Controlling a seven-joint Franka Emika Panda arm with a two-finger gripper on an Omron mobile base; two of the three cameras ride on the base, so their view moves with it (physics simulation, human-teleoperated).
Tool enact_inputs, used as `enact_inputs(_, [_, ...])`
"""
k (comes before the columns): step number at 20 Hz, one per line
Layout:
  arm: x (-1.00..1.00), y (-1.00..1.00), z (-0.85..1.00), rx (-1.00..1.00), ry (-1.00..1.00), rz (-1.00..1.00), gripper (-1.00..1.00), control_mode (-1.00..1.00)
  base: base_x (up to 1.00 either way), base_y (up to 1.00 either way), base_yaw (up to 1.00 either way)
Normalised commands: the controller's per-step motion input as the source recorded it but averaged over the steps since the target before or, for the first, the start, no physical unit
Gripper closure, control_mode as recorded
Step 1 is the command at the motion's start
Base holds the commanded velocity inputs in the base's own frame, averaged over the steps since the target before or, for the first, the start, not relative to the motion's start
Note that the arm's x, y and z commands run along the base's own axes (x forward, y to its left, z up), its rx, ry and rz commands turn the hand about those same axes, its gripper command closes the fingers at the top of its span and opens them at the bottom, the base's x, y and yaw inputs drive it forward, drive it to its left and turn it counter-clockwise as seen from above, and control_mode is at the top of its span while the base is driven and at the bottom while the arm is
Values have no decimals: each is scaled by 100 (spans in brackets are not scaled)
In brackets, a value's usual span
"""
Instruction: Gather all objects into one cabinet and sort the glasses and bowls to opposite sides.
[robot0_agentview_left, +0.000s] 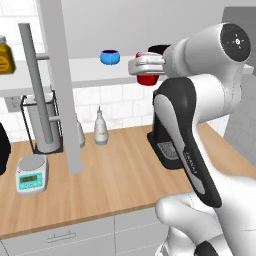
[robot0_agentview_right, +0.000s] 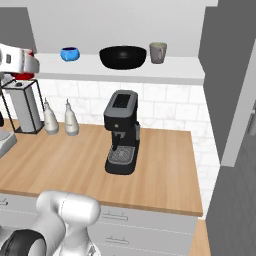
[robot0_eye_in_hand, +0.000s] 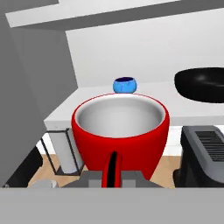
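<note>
Hand view puts the red cup at centre frame, upright, its pale inside facing up and its red handle running down to the bottom edge, where the gripper is clamped narrowly on it. Behind the cup, at upper centre, the small blue bowl sits on the cabinet's white bottom board, and the large black bowl lies at the right edge of the frame on the same board.

Left base view shows the white arm filling the right half, its hand reaching to centre top, with the red cup held just in front of the board's edge; the blue bowl stands well apart to its left. Below, a white spray bottle and a small scale rest on the wooden counter.

Right base view has the hand and cup at the far left edge. Along the board, left to right, stand the blue bowl, the black bowl and, just beside it, the grey-beige mug. A black coffee machine stands on the counter beneath them
</note>
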Motion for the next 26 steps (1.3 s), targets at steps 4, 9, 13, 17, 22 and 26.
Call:
enact_inputs(4, [78,36,0,0,1,9,100,-100,0,0,0])
enact_inputs(9, [83,24,-12,0,2,11,100,-100,0,0,0])
enact_inputs(13, [69,21,-18,-3,0,4,100,-100,0,0,0])
enact_inputs(17, [40,0,-31,-10,0,0,100,-100,0,0,0])
enact_inputs(22, [49,4,-19,-5,2,0,100,-100,0,0,0])
enact_inputs(26, [63,16,0,0,5,0,100,-100,0,0,0])
